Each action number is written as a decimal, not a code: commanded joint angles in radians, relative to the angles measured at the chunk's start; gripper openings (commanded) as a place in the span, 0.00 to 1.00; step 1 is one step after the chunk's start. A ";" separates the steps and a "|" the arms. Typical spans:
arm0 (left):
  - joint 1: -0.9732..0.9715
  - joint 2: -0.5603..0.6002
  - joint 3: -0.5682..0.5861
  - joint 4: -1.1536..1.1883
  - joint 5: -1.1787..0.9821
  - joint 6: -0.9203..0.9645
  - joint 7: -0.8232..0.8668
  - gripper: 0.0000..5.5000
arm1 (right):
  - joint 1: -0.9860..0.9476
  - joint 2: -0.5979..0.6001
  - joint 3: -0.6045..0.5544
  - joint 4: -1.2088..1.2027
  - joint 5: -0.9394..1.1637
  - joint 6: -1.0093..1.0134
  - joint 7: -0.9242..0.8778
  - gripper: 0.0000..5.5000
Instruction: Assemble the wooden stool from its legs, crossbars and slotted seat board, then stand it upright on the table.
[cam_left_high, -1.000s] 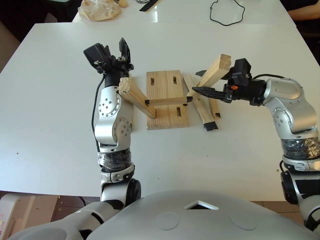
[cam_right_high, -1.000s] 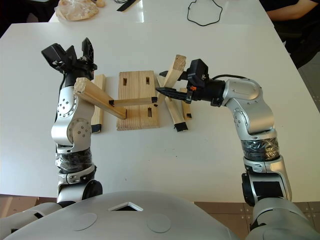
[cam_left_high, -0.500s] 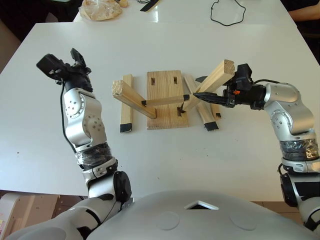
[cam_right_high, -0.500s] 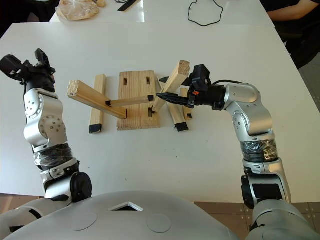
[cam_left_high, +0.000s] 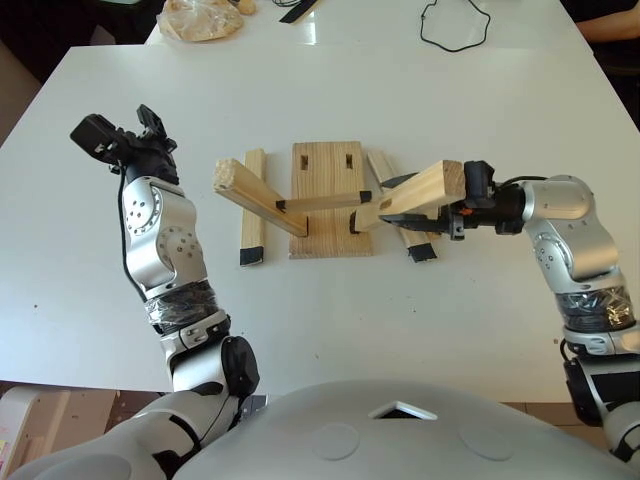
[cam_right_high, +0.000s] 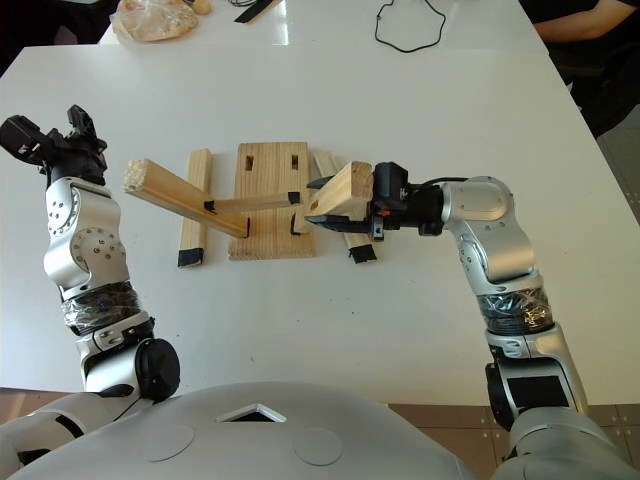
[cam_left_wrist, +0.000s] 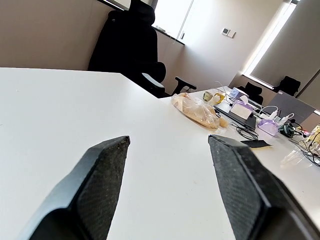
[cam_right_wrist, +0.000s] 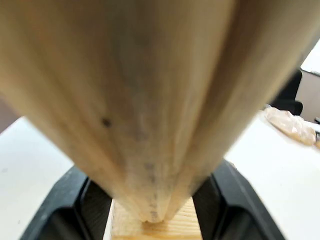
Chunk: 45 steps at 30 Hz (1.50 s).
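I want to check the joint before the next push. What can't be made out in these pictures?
Right wrist view: the held leg blocks the seat board slots beneath it.
Eye views: that leg and the right gripper cover the loose pieces beside the board, so their number is unclear.
Eye views: whether the leg's lower end sits in a slot is hidden by the leg itself.

Left arm stood bent upward at the elbow, left gripper (cam_left_high: 152, 128) held high, fingers spread, empty. Right forearm pointed leftward, right gripper (cam_left_high: 395, 200) clamped on a wooden leg (cam_left_high: 425, 188).
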 joint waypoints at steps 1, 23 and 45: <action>0.020 -0.004 -0.010 -0.021 -0.009 0.018 -0.002 0.53 | 0.033 -0.032 0.044 0.003 -0.009 0.114 0.005 0.36; -0.081 0.125 -0.055 -0.482 -0.169 0.209 -0.022 0.53 | -0.306 -0.067 0.117 0.233 -0.046 0.348 0.013 0.36; 0.076 0.354 -0.622 -0.729 -0.131 0.428 -0.320 0.53 | -0.162 -0.017 0.130 0.142 -0.152 0.223 -0.174 0.36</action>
